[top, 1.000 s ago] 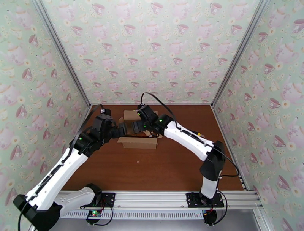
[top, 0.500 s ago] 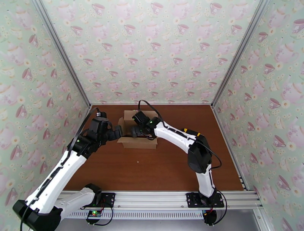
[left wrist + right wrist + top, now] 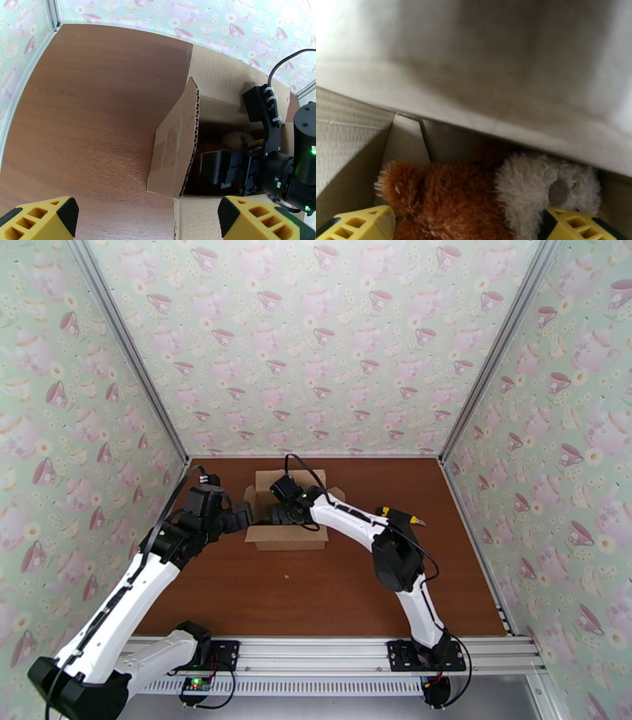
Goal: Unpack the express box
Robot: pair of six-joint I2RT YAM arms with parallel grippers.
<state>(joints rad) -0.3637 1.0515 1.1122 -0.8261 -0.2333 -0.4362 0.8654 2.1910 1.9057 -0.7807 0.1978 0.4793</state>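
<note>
The express box (image 3: 288, 537) stands open at the back middle of the table, flaps spread. In the left wrist view its left flap (image 3: 175, 146) stands upright. My left gripper (image 3: 246, 515) hovers open just left of the box, its yellow fingertips (image 3: 39, 219) straddling that flap's near corner. My right gripper (image 3: 277, 514) is down inside the box, open. In its wrist view the yellow fingertips (image 3: 355, 227) flank a brown and cream plush toy (image 3: 486, 193) on the box floor, below the inner wall (image 3: 474, 71). The toy (image 3: 237, 138) peeks out behind the right gripper (image 3: 221, 169).
The brown table (image 3: 332, 595) is walled on three sides by teacup-patterned panels (image 3: 316, 343). The right arm's elbow (image 3: 395, 560) sits over the table's middle right. An aluminium rail (image 3: 316, 654) runs along the near edge.
The right arm has folded its elbow in and reached its gripper lower and further left into the box, jaws widening slightly. The left gripper has drawn back a little to the left.
</note>
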